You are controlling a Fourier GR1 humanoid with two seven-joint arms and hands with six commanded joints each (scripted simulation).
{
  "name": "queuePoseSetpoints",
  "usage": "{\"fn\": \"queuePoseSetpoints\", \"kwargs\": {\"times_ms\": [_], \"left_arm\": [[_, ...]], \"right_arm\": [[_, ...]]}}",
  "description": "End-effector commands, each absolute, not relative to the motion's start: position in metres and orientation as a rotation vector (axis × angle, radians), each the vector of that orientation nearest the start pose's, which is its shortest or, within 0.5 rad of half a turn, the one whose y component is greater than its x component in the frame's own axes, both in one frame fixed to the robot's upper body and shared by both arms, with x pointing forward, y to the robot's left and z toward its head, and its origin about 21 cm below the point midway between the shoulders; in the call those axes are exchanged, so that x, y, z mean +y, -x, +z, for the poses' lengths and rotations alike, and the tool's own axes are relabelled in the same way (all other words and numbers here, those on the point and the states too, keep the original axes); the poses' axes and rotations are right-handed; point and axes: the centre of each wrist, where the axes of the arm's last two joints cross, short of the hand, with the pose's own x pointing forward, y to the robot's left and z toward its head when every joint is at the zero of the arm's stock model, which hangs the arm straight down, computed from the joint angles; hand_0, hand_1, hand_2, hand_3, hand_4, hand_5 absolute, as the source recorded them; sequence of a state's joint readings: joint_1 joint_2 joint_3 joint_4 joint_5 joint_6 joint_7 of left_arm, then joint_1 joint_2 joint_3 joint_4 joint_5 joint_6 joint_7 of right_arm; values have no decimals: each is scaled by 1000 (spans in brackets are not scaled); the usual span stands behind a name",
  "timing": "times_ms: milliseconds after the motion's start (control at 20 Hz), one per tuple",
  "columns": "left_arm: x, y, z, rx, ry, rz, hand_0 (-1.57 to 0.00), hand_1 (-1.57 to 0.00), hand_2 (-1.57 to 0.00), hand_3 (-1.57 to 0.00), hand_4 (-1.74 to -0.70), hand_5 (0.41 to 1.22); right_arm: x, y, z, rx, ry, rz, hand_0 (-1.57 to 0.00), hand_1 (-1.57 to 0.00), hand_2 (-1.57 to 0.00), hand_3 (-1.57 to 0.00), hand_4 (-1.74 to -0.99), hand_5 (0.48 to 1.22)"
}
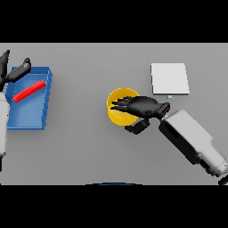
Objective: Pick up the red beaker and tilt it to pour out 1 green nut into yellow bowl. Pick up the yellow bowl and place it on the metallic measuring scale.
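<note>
The yellow bowl stands in the middle of the table. My right hand lies over its right half, with straight fingers reaching left across the opening and the thumb low beside the bowl's front right rim. The hand hides most of the bowl's inside, and no green nut shows. The metallic scale, a pale square plate, lies behind and to the right of the bowl. A red beaker lies on its side in a blue tray at the far left. My left hand hovers open at the tray's back left corner.
The blue tray's raised walls take up the left side of the table. My right forearm runs from the lower right corner up to the bowl. The scale has a small tab on its front edge.
</note>
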State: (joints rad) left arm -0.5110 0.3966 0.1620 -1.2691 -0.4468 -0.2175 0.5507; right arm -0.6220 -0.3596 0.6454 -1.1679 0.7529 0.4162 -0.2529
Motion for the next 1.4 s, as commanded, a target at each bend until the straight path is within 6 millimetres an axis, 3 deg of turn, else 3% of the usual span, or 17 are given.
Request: {"fn": "queuePoseSetpoints", "kwargs": {"times_ms": [0,100,250,350,400,500,600,750,950,1200,1350], "left_arm": [[321,-364,123,-1083,-701,-466,1,1,1,1,-794,732],[321,-361,122,-1079,-694,-465,1,1,1,1,-796,730],[321,-361,128,-1091,-696,-461,1,1,1,1,-793,729],[322,-361,125,-1080,-696,-469,1,1,1,1,-788,732],[318,-364,124,-1076,-690,-471,1,1,1,1,-791,733],[321,-361,123,-1094,-697,-466,1,1,1,1,-793,736],[319,-365,125,-1088,-698,-471,1,1,1,1,-793,734],[321,-363,123,-1087,-696,-471,1,1,1,1,-790,727],[320,-362,121,-1093,-695,-477,1,1,1,1,-783,727],[323,-362,122,-1100,-700,-466,1,1,1,1,-793,737],[325,-362,126,-1114,-700,-469,1,1,1,1,-800,737]], "right_arm": [[-146,-347,43,-1325,189,1955,1,1,-52,-88,-1309,768],[-148,-348,41,-1318,185,1943,-68,-69,-140,-178,-1365,838],[-144,-346,43,-1307,193,1968,-469,-376,-379,-419,-1479,999],[-143,-345,42,-1304,190,1980,-780,-649,-590,-834,-1469,1079],[-147,-347,43,-1306,171,1978,-938,-806,-787,-978,-1521,1108],[-146,-345,43,-1302,171,1981,-1166,-1081,-1069,-1030,-1594,1148],[-147,-346,45,-1303,162,1994,-1312,-1258,-1250,-1089,-1642,1175],[-149,-348,50,-1288,204,1980,-1438,-1411,-1406,-1153,-1683,1197],[-151,-350,72,-1304,200,1964,-1517,-1505,-1504,-1350,-1711,1211],[-163,-352,101,-1308,265,1952,-1553,-1549,-1549,-1302,-1721,1218],[-154,-356,110,-1299,277,1953,-1562,-1551,-1559,-1353,-1724,1218]]}}
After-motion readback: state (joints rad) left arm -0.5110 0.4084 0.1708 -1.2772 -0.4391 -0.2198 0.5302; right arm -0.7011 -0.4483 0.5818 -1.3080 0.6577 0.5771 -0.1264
